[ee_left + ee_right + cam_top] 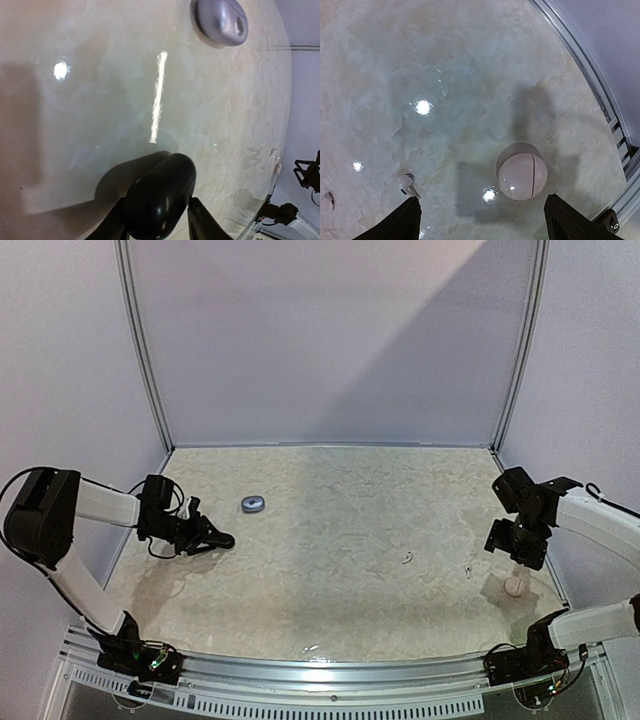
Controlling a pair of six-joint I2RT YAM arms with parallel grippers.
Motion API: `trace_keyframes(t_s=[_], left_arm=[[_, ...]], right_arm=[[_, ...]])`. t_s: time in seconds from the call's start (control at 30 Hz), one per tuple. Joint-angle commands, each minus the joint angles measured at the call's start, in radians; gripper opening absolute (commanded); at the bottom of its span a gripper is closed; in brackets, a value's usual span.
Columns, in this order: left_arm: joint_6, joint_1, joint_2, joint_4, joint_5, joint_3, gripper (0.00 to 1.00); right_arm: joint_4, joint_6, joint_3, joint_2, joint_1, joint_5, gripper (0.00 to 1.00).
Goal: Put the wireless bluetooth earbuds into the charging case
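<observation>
My left gripper (207, 536) is opening around a glossy black charging case (160, 195), low over the table at the left; the case is closed. A white earbud (408, 558) and a second one (468, 570) lie right of centre. In the right wrist view one earbud (406, 181) lies by my left fingertip and another (327, 198) at the frame's left edge. My right gripper (482, 225) is open and empty, hovering above a closed round pinkish-white case (522, 176), which also shows in the top view (515, 586).
A closed grey-blue oval case (253, 504) lies on the table just beyond the left gripper, also in the left wrist view (220, 20). The metal table rail (600, 95) runs close to the right of the round case.
</observation>
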Motion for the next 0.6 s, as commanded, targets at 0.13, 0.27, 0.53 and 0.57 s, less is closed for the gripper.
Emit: trace_keyframes(t_s=[0.13, 0.27, 0.53, 0.57], left_arm=[[0.074, 0.035, -0.001, -0.236, -0.136, 0.076, 0.68], [0.12, 0.037, -0.011, -0.399, -0.22, 0.145, 0.94], [0.192, 0.037, -0.011, -0.619, -0.298, 0.306, 0.99], [0.189, 0.037, -0.016, -0.615, -0.289, 0.307, 0.99]], right_arm=[[-0.009, 0.04, -0.095, 0.022, -0.121, -0.115, 0.88], [-0.011, 0.037, -0.117, 0.039, -0.183, -0.134, 0.89], [0.002, 0.041, -0.165, 0.006, -0.219, -0.163, 0.89], [0.02, 0.038, -0.18, -0.004, -0.224, -0.177, 0.89]])
